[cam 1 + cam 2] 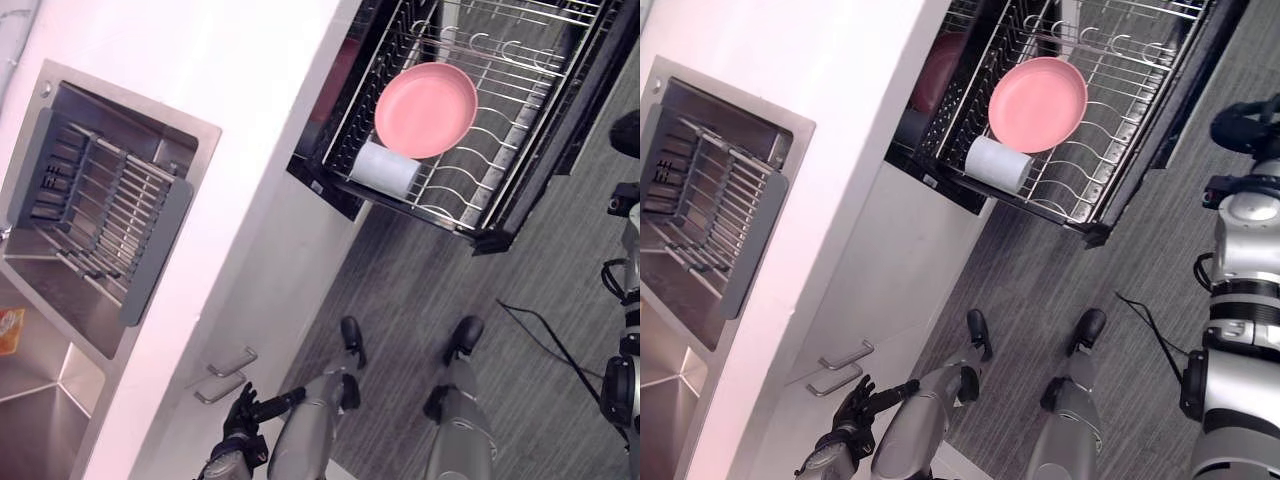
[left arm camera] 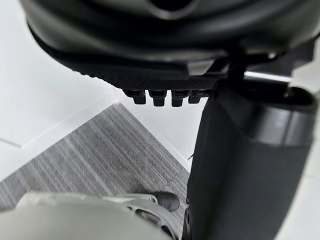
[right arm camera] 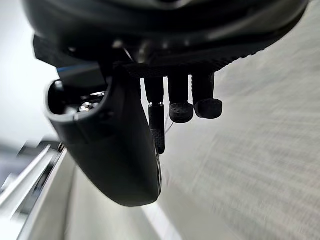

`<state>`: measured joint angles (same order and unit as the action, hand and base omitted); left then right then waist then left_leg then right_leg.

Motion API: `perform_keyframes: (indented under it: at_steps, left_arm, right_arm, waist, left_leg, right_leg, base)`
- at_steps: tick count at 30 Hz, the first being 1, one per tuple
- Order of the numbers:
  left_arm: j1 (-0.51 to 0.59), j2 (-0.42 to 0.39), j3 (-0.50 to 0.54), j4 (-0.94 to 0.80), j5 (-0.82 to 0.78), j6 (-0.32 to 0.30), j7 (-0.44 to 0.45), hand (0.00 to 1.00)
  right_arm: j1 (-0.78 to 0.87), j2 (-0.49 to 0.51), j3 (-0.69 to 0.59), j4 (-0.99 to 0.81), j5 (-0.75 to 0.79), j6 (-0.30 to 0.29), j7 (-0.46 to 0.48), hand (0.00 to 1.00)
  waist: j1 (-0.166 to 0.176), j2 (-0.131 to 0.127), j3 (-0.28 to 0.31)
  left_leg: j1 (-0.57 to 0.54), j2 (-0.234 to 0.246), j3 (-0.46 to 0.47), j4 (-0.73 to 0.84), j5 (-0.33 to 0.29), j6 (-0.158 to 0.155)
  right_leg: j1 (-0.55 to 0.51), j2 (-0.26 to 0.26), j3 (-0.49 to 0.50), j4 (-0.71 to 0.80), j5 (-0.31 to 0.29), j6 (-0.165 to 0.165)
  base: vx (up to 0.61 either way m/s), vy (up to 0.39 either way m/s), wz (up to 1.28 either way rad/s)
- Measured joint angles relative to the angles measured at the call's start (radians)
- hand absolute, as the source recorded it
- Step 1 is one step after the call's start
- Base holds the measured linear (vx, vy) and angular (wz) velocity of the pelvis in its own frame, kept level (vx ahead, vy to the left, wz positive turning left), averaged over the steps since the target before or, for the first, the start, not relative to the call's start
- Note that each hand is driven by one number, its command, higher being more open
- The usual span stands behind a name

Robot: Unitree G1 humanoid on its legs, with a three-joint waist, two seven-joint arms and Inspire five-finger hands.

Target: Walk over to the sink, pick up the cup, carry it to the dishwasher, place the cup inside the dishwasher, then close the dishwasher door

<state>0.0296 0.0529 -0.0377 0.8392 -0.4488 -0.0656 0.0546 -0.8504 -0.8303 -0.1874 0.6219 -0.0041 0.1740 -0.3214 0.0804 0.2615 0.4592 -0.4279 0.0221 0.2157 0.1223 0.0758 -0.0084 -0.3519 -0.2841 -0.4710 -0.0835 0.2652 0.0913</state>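
Cup (image 1: pixel 385 168) already inside the dishwasher, lying on its side at the near left corner of the pulled-out wire rack (image 1: pixel 505 190), touching or just beside the rim of a pink plate (image 1: pixel 427 108) that leans among the tines behind it. White, cylindrical, mouth not clear from this angle.

Sink (image 1: pixel 55 400) off to the left, sunk in the white worktop (image 1: pixel 270 100), with a grey drainer basket (image 1: pixel 100 205) across its far basin and no cup in sight there. Two cabinet handles (image 1: pixel 232 362) on the front below the worktop.

Left hand (image 1: pixel 240 410) low and near, beside those handles, fingers apart and relaxed, nothing between them; same reading from its own wrist view, with bare floor (image 1: pixel 420 290) past the fingertips. Right hand (image 3: pixel 120 150) out to the right over the floor, fingers (image 3: pixel 207 107) loosely bent and apart, thumb clear of them, also holding nothing.

Judging by how things lie: walking, picking up, carrying and placing look done. Left to do: closing the dishwasher. Rack well out over the floor, so probably to be pushed in first, then the door shut; door itself hard to make out here. Both hands well apart from the rack, so a step or a reach toward it needed before any push.
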Motion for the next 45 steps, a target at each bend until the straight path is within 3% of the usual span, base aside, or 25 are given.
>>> perform_keyframes:
  at_steps: [5,8,14,19,20,23,29,32,35,36,38,39,40,42,43,44,45]
  left_arm:
    - [0.033,-0.035,-0.029,-0.003,-0.073,0.001,-0.063,1.00]
    - [0.097,-0.041,-0.028,-0.006,-0.073,-0.020,-0.109,1.00]
    - [0.214,-0.058,-0.012,0.003,-0.003,-0.057,-0.169,1.00]
    - [0.217,-0.062,-0.006,0.030,-0.015,-0.053,-0.222,1.00]
    - [0.216,-0.064,0.004,0.037,-0.050,-0.027,-0.259,1.00]
    - [0.214,-0.073,0.043,0.058,-0.104,0.010,-0.317,1.00]
    - [0.185,-0.086,0.053,0.091,-0.201,0.052,-0.384,1.00]
    - [0.178,-0.075,0.083,0.104,-0.249,0.045,-0.424,1.00]
    - [0.137,-0.057,0.179,0.146,-0.317,0.062,-0.467,1.00]
    - [0.129,-0.055,0.199,0.157,-0.316,0.066,-0.466,1.00]
    - [0.124,-0.050,0.267,0.182,-0.307,0.080,-0.451,1.00]
    - [0.124,-0.050,0.282,0.186,-0.290,0.080,-0.440,1.00]
    - [0.127,-0.039,0.306,0.202,-0.266,0.083,-0.420,1.00]
    - [0.134,-0.021,0.318,0.220,-0.257,0.082,-0.399,1.00]
    - [0.153,0.002,0.310,0.218,-0.258,0.080,-0.366,1.00]
    - [0.152,0.014,0.293,0.220,-0.257,0.079,-0.349,1.00]
    - [0.144,0.038,0.276,0.223,-0.256,0.075,-0.314,1.00]
  right_arm:
    - [-0.037,-0.108,0.026,0.181,-0.026,0.008,0.009,0.00]
    - [-0.072,-0.164,0.048,0.294,0.033,0.008,0.001,0.00]
    - [-0.142,-0.163,0.036,0.359,0.285,-0.015,0.027,0.00]
    - [-0.174,-0.060,-0.003,0.424,0.500,-0.060,0.159,0.00]
    - [-0.177,-0.012,-0.046,0.442,0.601,-0.074,0.205,1.00]
    - [-0.180,0.046,-0.124,0.491,0.729,-0.107,0.255,1.00]
    - [-0.170,0.101,-0.165,0.491,0.811,-0.139,0.303,1.00]
    - [-0.035,0.185,-0.248,0.437,0.961,-0.148,0.441,1.00]
    - [0.212,0.347,-0.327,0.414,0.941,-0.168,0.602,1.00]
    - [0.264,0.381,-0.350,0.425,0.932,-0.181,0.622,1.00]
    - [0.456,0.500,-0.448,0.480,0.902,-0.226,0.638,1.00]
    - [0.509,0.525,-0.473,0.499,0.890,-0.239,0.633,1.00]
    - [0.634,0.583,-0.516,0.530,0.862,-0.255,0.612,1.00]
    - [0.744,0.630,-0.540,0.530,0.815,-0.265,0.573,1.00]
    - [0.835,0.675,-0.548,0.527,0.761,-0.286,0.535,1.00]
    - [0.865,0.697,-0.552,0.527,0.746,-0.300,0.510,1.00]
    - [0.900,0.732,-0.552,0.527,0.744,-0.314,0.470,1.00]
  waist:
    - [0.017,0.046,-0.034]
    - [0.019,0.088,-0.064]
    - [0.049,0.147,-0.114]
    - [0.069,0.154,-0.120]
    - [0.071,0.154,-0.119]
    - [0.061,0.146,-0.113]
    - [0.053,0.138,-0.107]
    - [0.047,0.094,-0.071]
    - [0.039,-0.012,-0.008]
    - [0.039,-0.034,-0.008]
    - [0.028,-0.108,-0.012]
    - [0.020,-0.122,-0.013]
    - [0.001,-0.160,-0.024]
    - [-0.011,-0.194,-0.041]
    - [-0.017,-0.225,-0.084]
    - [-0.022,-0.240,-0.099]
    - [-0.030,-0.247,-0.124]
  left_leg:
    - [0.010,-0.058,-0.114,-0.015,0.018,0.019]
    - [0.048,-0.127,-0.192,-0.044,0.035,0.041]
    - [0.104,-0.207,-0.269,-0.084,0.058,0.062]
    - [0.154,-0.226,-0.316,-0.094,0.058,0.062]
    - [0.168,-0.232,-0.334,-0.095,0.058,0.061]
    - [0.193,-0.234,-0.345,-0.098,0.057,0.059]
    - [0.223,-0.211,-0.341,-0.104,0.051,0.050]
    - [0.249,-0.171,-0.333,-0.117,0.040,0.036]
    - [0.273,-0.114,-0.318,-0.120,0.021,0.010]
    - [0.274,-0.108,-0.319,-0.123,0.018,0.005]
    - [0.308,-0.103,-0.325,-0.143,0.006,-0.002]
    - [0.327,-0.103,-0.331,-0.151,0.002,-0.002]
    - [0.377,-0.102,-0.340,-0.160,-0.003,0.006]
    - [0.431,-0.095,-0.338,-0.160,-0.027,0.023]
    - [0.488,-0.089,-0.348,-0.149,-0.053,0.040]
    - [0.498,-0.082,-0.361,-0.143,-0.062,0.044]
    - [0.501,-0.056,-0.396,-0.137,-0.073,0.046]
  right_leg:
    - [0.030,-0.076,-0.089,0.103,-0.062,0.041]
    - [0.054,-0.179,-0.145,0.244,-0.140,0.080]
    - [0.109,-0.293,-0.211,0.362,-0.209,0.120]
    - [0.178,-0.323,-0.266,0.408,-0.254,0.142]
    - [0.205,-0.331,-0.287,0.417,-0.268,0.147]
    - [0.248,-0.329,-0.316,0.412,-0.276,0.143]
    - [0.287,-0.294,-0.324,0.375,-0.274,0.139]
    - [0.306,-0.241,-0.316,0.338,-0.266,0.128]
    - [0.342,-0.158,-0.310,0.262,-0.250,0.109]
    - [0.343,-0.152,-0.314,0.260,-0.250,0.109]
    - [0.371,-0.152,-0.321,0.276,-0.255,0.107]
    - [0.383,-0.159,-0.318,0.299,-0.255,0.107]
    - [0.395,-0.185,-0.285,0.384,-0.249,0.080]
    - [0.387,-0.193,-0.184,0.483,-0.217,-0.007]
    - [0.342,-0.183,0.002,0.608,-0.158,-0.062]
    - [0.314,-0.171,0.059,0.659,-0.177,-0.044]
    - [0.302,-0.106,0.113,0.657,-0.296,0.008]
  base:
    - [0.01,0.092,0.64]
    - [0.05,0.122,0.78]
    - [0.06,0.014,0.52]
    - [0.04,-0.096,0.33]
    - [0.04,-0.147,0.30]
    - [0.03,-0.145,0.20]
    - [-0.04,-0.083,-0.05]
    - [-0.07,-0.110,-0.23]
    - [-0.05,-0.162,-0.28]
    - [0.02,-0.149,-0.03]
    - [0.08,-0.111,0.09]
    - [0.15,-0.053,0.17]
    - [0.16,-0.017,0.14]
    - [0.21,0.085,0.00]
    - [0.21,0.096,0.04]
    - [0.22,0.036,0.32]
    - [0.13,-0.053,0.68]
